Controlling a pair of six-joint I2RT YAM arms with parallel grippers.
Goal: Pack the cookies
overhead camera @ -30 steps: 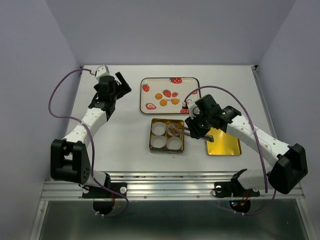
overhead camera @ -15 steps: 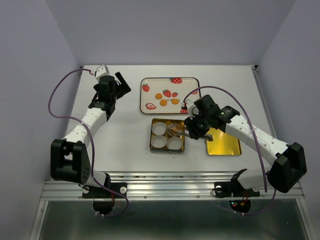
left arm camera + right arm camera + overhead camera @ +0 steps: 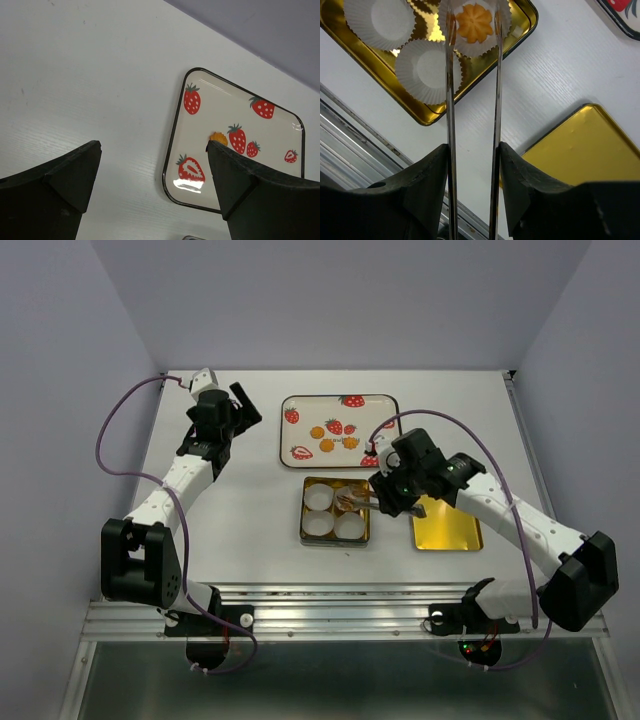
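The right gripper (image 3: 387, 504) reached over the square tin (image 3: 302, 525) from its 3 o'clock side. Its two long, thin fingers (image 3: 450, 100) stood about a cookie's width apart. One cookie (image 3: 474, 23) lay between them in the white paper cup (image 3: 506, 17) at the tin's 1 o'clock corner. Whether the fingers pressed on this cookie could not be determined. Three more paper cups (image 3: 320, 498) occupied the remaining corners of the tin. Three further cookies (image 3: 327, 446) lay on the strawberry-printed tray (image 3: 315, 410) at 12 o'clock of the tin. The gold lid (image 3: 447, 525) lay flat at 3 o'clock of the tin, just beside it, partly under the right arm. The left gripper (image 3: 247, 405) hovered at 9 o'clock of the tray, well apart from the tin. Its jaws were spread wide with nothing between them
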